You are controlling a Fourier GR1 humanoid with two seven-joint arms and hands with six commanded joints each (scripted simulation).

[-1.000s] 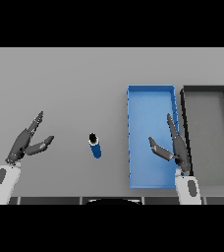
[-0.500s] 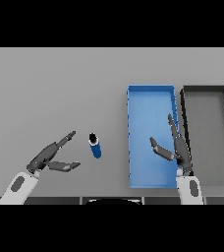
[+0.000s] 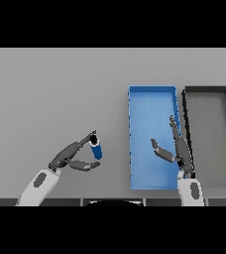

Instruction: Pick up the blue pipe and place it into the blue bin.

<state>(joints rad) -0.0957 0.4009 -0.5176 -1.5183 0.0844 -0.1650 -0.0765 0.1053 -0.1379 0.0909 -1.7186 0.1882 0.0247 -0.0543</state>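
Head view is showing the left hand having moved in, spread fingers now touching the blue pipe on the worktop, left of the blue bin, right hand hovering relaxed.

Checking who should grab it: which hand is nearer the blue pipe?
Left. The left hand is right beside the blue pipe, fingers reaching its top. The right hand is off to the pipe's right, over the blue bin.

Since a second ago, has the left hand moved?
Yes. The left hand has moved right toward the blue pipe, its fingertips now at the pipe, which hasn't shifted relative to the blue bin.
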